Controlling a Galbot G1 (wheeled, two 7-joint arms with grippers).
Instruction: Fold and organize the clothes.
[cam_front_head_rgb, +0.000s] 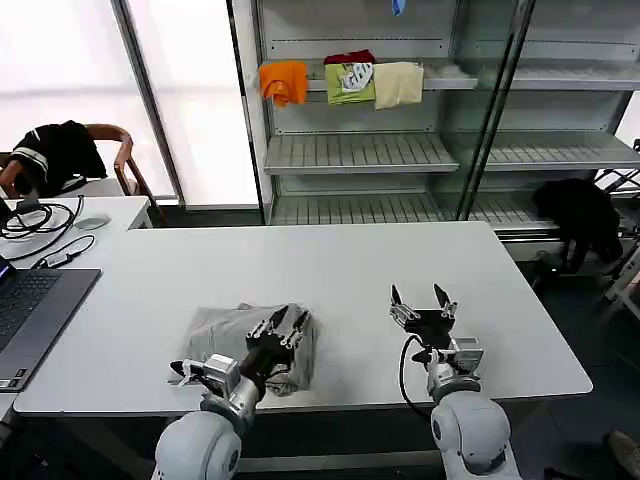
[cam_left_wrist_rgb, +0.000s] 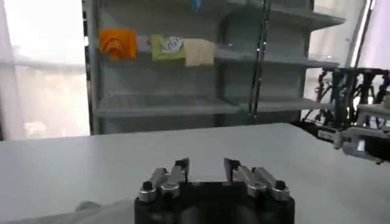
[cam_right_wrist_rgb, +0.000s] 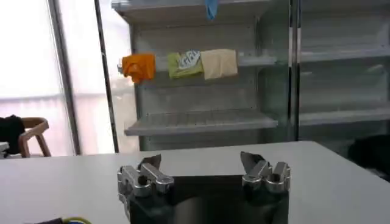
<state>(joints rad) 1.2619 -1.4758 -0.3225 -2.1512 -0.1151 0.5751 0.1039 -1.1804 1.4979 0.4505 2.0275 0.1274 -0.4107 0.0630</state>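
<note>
Shirt (cam_front_head_rgb: 228, 340): soft grey cloth, your rumpled, roughly folded heap near the smooth white surface (cam_front_head_rgb: 330, 280) front edge.
Left claw (cam_front_head_rgb: 283, 324): over its right part, fingers parted, empty.
Right claw (cam_front_head_rgb: 422, 302): beside, spread wide, empty.

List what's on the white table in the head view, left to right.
Laptop → folded grey shirt → left gripper, open above the shirt's right part → right gripper, open over bare white table.
</note>
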